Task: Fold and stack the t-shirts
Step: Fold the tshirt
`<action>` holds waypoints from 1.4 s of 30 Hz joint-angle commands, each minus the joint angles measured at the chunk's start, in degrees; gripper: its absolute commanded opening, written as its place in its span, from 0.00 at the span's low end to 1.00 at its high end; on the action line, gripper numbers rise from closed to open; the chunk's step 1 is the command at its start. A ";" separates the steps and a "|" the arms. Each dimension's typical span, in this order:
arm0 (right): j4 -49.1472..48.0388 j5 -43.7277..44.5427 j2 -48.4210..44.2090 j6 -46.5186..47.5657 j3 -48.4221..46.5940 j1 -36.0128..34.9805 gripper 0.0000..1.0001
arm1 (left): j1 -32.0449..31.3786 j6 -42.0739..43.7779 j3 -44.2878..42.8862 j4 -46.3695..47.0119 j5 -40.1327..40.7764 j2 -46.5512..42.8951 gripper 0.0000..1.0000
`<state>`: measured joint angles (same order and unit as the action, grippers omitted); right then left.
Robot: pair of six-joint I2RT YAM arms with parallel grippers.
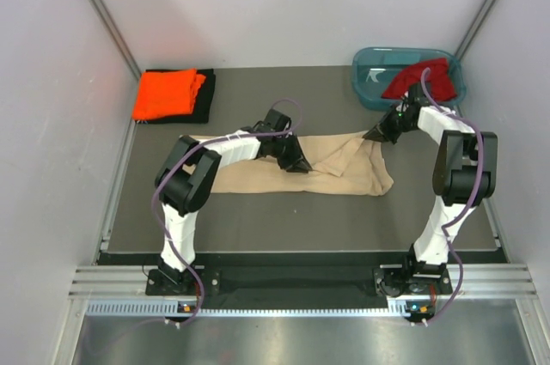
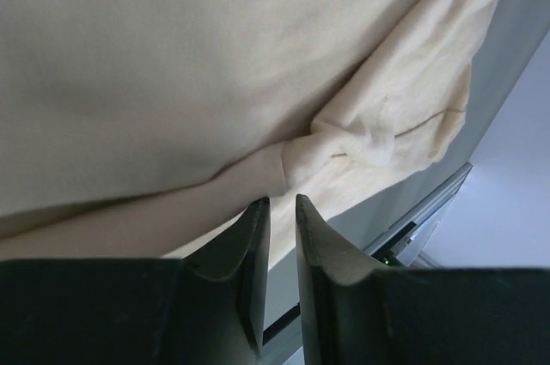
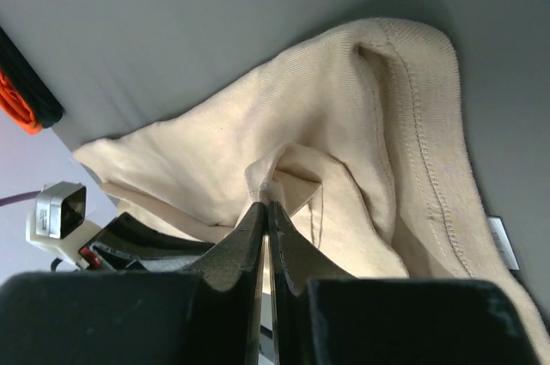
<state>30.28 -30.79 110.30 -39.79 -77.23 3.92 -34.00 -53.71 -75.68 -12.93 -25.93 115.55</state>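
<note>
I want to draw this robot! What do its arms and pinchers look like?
The left arm and right arm are white tubes with chunky black joints, and a thin purple cable loops along each. The left gripper and right gripper are black, each with two flat fingers narrowing to a tip.
</note>
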 commanded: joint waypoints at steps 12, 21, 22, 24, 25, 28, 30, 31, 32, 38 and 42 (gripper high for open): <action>1.44 -1.65 -7.38 3.40 5.16 2.14 0.04 | 1.12 2.39 -10.36 -1.57 2.11 7.85 0.20; 3.82 -0.16 -9.49 6.82 7.97 3.46 0.04 | 2.18 3.00 -10.01 -2.10 1.51 7.76 0.19; 3.82 0.20 -9.66 7.27 8.23 3.72 0.04 | 2.18 3.26 -10.10 -1.67 0.89 7.68 0.19; 3.73 0.55 -9.67 8.23 7.89 4.25 0.04 | 1.92 3.79 -9.67 -1.75 0.80 5.66 0.25; 3.99 0.46 -9.14 8.50 7.36 4.25 0.04 | 1.83 3.62 -9.58 -2.01 1.06 4.78 0.28; 4.26 -0.68 -7.48 9.03 5.70 4.25 0.04 | 1.57 1.95 -10.10 -5.17 2.98 1.01 0.40; 4.87 -1.03 -6.77 9.73 4.90 4.25 0.04 | 0.08 2.12 -11.50 -6.31 4.48 -1.55 0.50; 5.22 -1.03 -6.24 9.91 4.11 4.34 0.04 | -0.62 2.47 -12.55 -7.02 5.36 -1.81 0.55; 5.40 -0.86 -6.15 10.08 3.85 4.34 0.04 | -2.11 2.56 -13.87 -7.72 5.54 -1.38 0.56; 5.58 -0.94 -6.15 10.52 3.05 4.43 0.04 | -7.91 3.79 -24.15 -13.87 5.10 6.34 0.61; 5.40 -1.38 -6.15 10.44 3.14 4.78 0.04 | -10.21 3.71 -28.81 -18.70 8.26 9.08 0.60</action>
<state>35.55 -31.40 104.29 -30.44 -71.72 8.01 -43.11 -50.78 -102.04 -25.34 -20.45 121.84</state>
